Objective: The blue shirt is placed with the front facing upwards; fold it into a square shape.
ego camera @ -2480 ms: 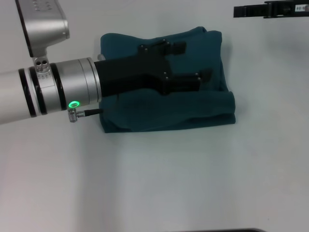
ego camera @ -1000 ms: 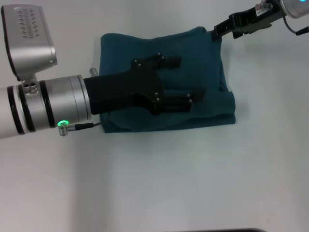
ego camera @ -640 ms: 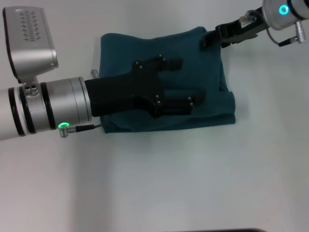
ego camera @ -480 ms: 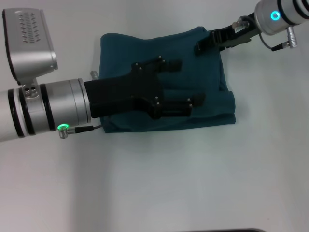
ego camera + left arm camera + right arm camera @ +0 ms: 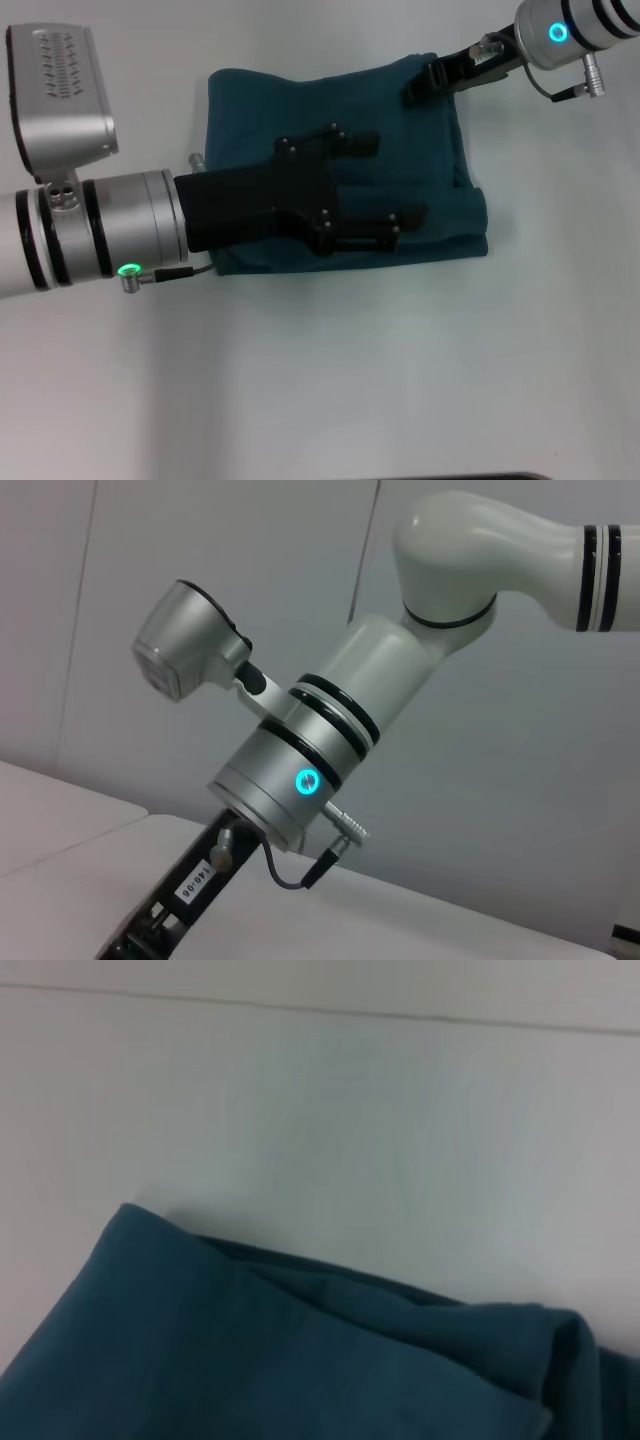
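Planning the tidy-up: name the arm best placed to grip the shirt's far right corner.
Right. The right gripper hangs over that corner of the blue shirt; the left gripper lies mid-shirt with open jaws.

The blue shirt (image 5: 440,150) lies folded on the surface (image 5: 400,380), toward the far side and about centred. My left tool (image 5: 385,180) reaches in from the left and sits over the shirt's middle, fingers spread, one toward the far half, one toward the near edge. My right tool (image 5: 418,88) comes in from the far right, over the shirt's far right corner.
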`<state>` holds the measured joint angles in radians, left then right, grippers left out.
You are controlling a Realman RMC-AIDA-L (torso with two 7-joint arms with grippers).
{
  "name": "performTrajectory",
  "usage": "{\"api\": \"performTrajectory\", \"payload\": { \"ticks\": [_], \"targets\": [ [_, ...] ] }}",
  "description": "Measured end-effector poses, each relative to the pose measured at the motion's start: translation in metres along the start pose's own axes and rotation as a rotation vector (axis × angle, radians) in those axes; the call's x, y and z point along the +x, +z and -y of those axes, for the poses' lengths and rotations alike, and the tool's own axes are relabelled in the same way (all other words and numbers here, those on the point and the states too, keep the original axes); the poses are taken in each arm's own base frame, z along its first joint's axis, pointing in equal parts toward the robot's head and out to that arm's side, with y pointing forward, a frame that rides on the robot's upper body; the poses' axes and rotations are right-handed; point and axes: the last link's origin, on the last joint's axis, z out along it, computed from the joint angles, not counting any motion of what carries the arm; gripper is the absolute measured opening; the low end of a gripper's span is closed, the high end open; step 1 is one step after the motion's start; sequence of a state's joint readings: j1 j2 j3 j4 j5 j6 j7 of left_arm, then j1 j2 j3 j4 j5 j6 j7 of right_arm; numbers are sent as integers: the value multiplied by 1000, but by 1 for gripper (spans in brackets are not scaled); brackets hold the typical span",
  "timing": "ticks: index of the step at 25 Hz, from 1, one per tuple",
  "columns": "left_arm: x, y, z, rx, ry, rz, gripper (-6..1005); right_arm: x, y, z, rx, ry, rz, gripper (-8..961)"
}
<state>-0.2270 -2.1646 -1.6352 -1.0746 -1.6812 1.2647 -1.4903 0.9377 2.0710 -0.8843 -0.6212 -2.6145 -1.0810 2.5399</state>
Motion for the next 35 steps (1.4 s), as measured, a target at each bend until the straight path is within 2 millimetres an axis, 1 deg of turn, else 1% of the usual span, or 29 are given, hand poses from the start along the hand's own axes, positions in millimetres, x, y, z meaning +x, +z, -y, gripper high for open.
{"api": "performTrajectory", "payload": {
  "ticks": [7, 12, 19, 27, 35],
  "targets": [
    [-1, 0, 0, -2, -2, 1, 950, -4, -2, 0, 5, -40, 15, 298],
    [-1, 0, 0, -3, -2, 1, 950, -8, -3, -3, -19, -41, 44, 72],
    [-3, 0, -1, -5, 2, 12, 949, -13, -5, 1, -2, -33, 84, 46],
    [-3, 0, -1, -10, 7, 22, 949, -21, -16, -5, -65, -13, 110, 47],
    [-1, 1, -1, -18, 14, 21, 950, -26, -16, -8, -53, -21, 123, 50]
  ]
}}
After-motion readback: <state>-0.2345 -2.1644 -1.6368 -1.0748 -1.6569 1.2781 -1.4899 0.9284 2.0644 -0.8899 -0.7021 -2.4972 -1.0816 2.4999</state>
